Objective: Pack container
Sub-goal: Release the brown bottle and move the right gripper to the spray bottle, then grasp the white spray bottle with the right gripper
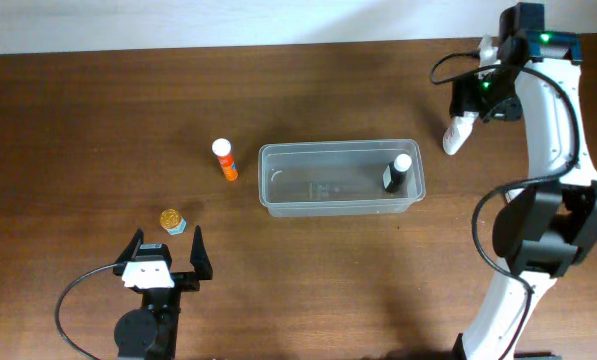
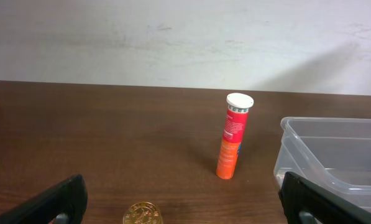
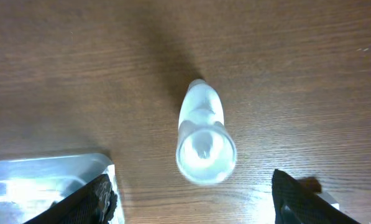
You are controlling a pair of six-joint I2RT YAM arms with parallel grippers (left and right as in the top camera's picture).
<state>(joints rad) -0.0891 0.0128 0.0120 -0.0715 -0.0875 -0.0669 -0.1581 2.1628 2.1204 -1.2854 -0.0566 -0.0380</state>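
Nearest your right wrist lens is the right gripper, its jaws spread wide, and straight below it stands a white bottle, seen cap-on. Neither finger touches the bottle.

The container lies near the middle of the table, long side running left to right. One black bottle with a white cap stands inside at its right end; the other parts of the tub look bare. The white bottle sits just off that right end, outside the wall, with the tub's corner showing at the lower left of the right wrist view. Off the left end stands an orange tube, upright and close to the wall but not touching it. Further toward you on that side is a small gold-topped jar, and just behind it the left gripper is held above the table, jaws apart and holding nothing.

By my reading, you are on the second item: the right arm is lined up for a pick, not yet gripping. The next move calls for a straight descent until the fingers flank the bottle's body, a firm close, a lift that clears the rim, then a short carry leftward, setting it down clear of the black bottle.
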